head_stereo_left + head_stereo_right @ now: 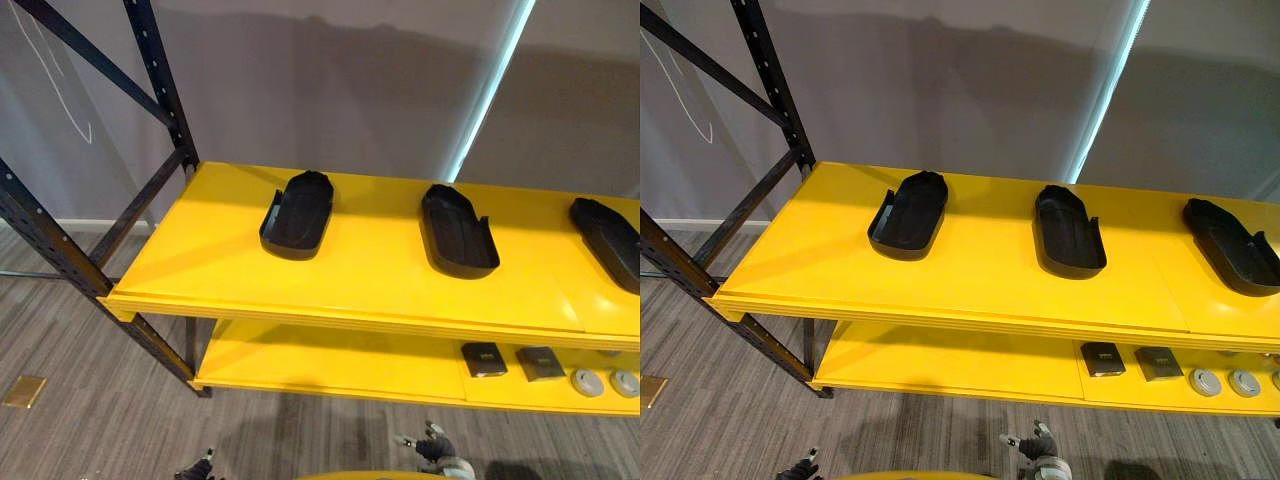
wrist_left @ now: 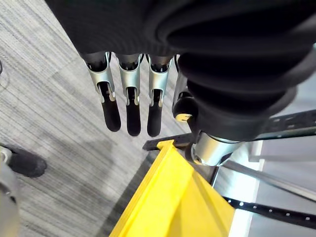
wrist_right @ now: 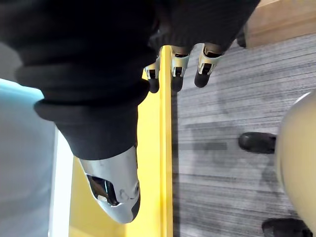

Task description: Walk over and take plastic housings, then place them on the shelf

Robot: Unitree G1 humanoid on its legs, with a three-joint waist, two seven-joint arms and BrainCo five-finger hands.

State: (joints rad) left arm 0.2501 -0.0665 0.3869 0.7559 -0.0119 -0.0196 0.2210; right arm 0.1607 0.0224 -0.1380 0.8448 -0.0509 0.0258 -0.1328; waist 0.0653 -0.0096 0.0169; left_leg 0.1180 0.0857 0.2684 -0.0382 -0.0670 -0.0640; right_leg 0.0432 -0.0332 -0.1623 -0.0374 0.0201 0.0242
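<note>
On the yellow shelf [image 1: 370,270], along its upper board, we see three black plastic housings lying hollow side up and well apart: a left housing [image 1: 298,215] near the shelf's dark upright post [image 1: 165,80], a middle housing [image 1: 458,230], and a right housing [image 1: 608,240] toward the shelf's right end. Our left hand [image 2: 128,84] and right hand [image 3: 178,62] hang beside the shelf's front edge, fingers straight, holding nothing. On the shelf's lower board [image 1: 330,360] lie dark square parts [image 1: 484,359] and grey round parts [image 1: 588,382].

Yellow shelf [image 1: 370,275] with three black housings [image 1: 298,215]
</note>
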